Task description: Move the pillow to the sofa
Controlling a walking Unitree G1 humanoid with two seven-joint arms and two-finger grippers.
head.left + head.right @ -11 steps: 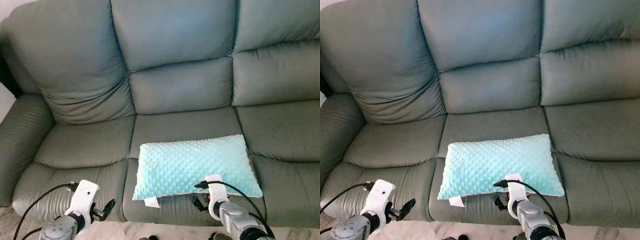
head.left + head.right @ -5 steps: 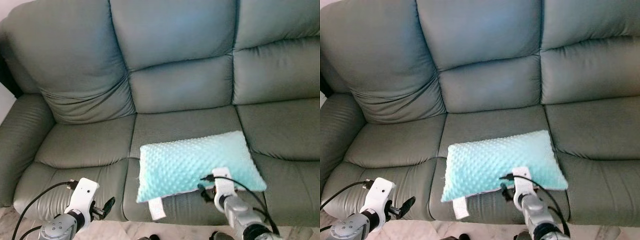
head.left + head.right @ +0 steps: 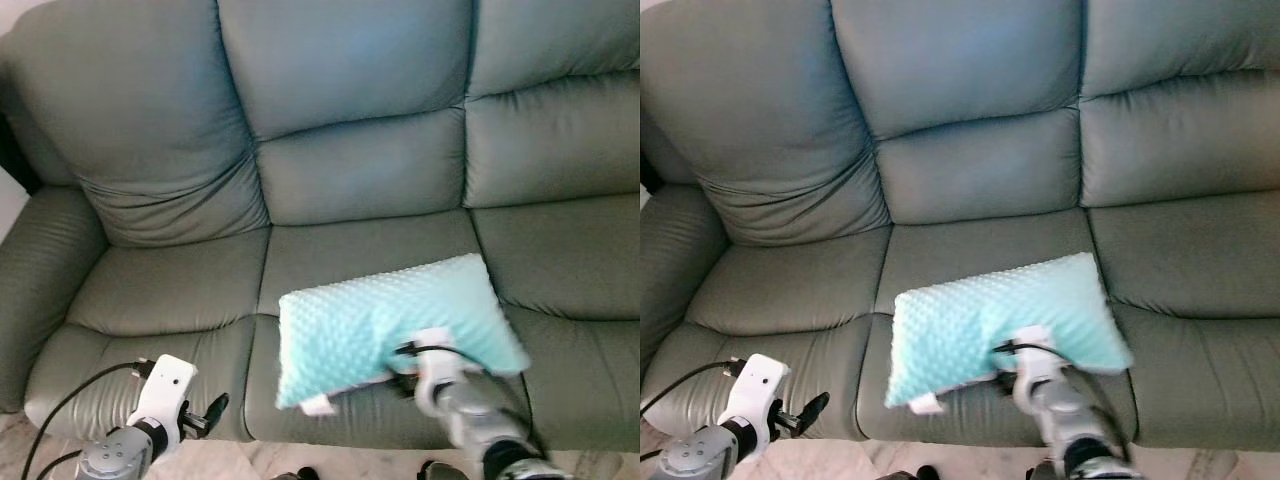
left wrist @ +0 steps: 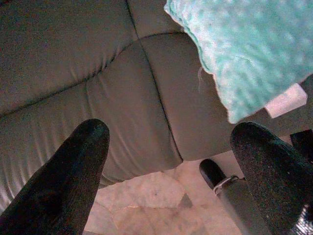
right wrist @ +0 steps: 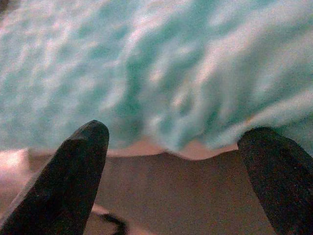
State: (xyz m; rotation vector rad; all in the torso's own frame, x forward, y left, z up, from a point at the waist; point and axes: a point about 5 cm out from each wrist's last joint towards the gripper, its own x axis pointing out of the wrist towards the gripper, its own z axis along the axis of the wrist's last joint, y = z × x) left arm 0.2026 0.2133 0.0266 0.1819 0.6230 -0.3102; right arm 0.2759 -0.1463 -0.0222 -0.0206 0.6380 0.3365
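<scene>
Before me stands a grey-green leather sofa [image 3: 350,200] with three seats (creased, puffy backs); pale marbled floor [image 4: 146,196] lies along its front edge.

— What's different from a second ago?

— My right gripper [image 5: 173,161], low centre-right of the frame, has pushed forward and blurs with motion. The bumpy turquoise fabric pillow [image 3: 385,320] has shifted: its near edge has lifted off the seat and it now tilts, right corner higher.

— And its white tag [image 3: 318,404]?

— Swung in under the lower-left corner.
</scene>
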